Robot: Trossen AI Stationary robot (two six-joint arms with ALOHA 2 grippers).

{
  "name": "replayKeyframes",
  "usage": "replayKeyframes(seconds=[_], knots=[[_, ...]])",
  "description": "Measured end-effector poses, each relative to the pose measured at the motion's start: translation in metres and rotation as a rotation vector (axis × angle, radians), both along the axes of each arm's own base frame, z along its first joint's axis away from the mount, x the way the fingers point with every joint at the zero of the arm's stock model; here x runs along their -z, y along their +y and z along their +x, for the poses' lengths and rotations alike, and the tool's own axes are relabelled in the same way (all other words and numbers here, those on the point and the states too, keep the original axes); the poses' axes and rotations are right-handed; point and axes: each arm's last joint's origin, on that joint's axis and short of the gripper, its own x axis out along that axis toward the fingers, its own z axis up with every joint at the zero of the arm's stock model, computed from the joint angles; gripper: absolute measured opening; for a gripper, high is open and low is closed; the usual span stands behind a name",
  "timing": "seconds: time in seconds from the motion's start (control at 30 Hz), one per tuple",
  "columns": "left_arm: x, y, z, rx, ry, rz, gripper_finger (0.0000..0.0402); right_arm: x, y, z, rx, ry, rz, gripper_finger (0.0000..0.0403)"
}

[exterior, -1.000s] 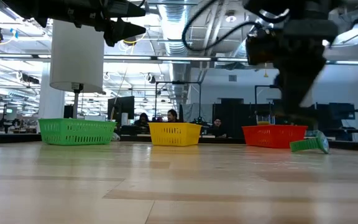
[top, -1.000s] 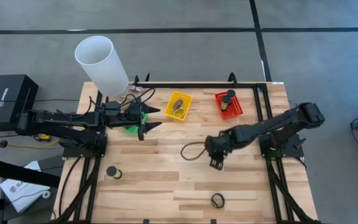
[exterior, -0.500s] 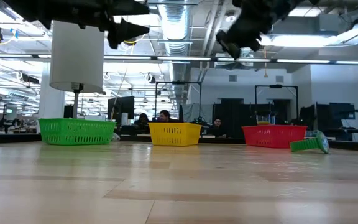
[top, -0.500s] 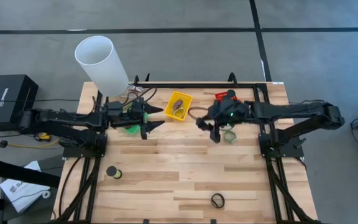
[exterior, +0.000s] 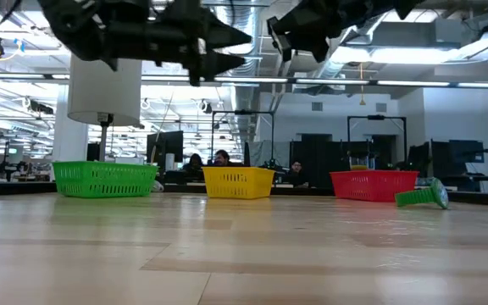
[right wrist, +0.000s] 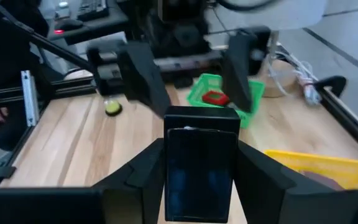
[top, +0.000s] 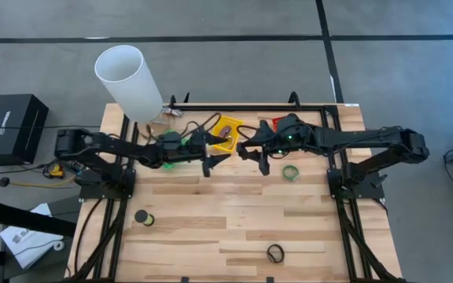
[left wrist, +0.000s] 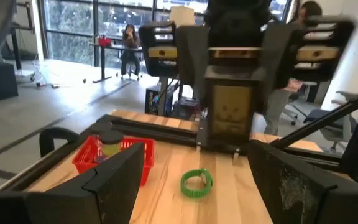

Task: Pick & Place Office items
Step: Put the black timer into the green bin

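Three baskets line the bench's far edge: green (exterior: 105, 179), yellow (exterior: 238, 181), red (exterior: 373, 185). Right gripper (top: 252, 154) grips a black block (right wrist: 200, 163); left gripper (top: 213, 148) gapes empty. One green ring (top: 290, 172) lies beside the red basket.

We see both arms stretched toward the middle of the bench, raised well above its surface and facing each other. The left gripper (top: 213, 150) points toward the right arm with its fingers (left wrist: 114, 180) spread wide apart. The right gripper (top: 252, 154) points back toward the left arm; its fingers (right wrist: 138, 177) look spread too, though a dark block sits between them in the wrist view and we cannot be sure.
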Motion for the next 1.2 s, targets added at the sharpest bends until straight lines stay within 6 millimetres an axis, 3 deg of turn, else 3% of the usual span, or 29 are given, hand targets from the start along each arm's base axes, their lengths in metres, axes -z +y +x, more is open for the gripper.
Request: replayKeyframes(seconds=[0.27,0.73,1.03,1.2], knots=[[-0.003,-0.001,0.026,0.098,-0.009,-0.040,0.0282,-0.003,0.000,0.002,-0.008,-0.036,-0.001,0.0156],[-0.008,-0.003,0.030,0.116,-0.035,-0.042,0.0282,-0.017,0.003,0.006,-0.019,-0.182,-0.015,0.0157],[-0.007,-0.004,0.030,0.120,-0.031,-0.041,0.0282,0.008,0.006,0.029,-0.026,-0.145,0.020,0.0155],[-0.008,-0.005,0.030,0.121,-0.034,-0.040,0.0282,0.010,0.003,0.032,-0.019,-0.156,0.017,0.0155]])
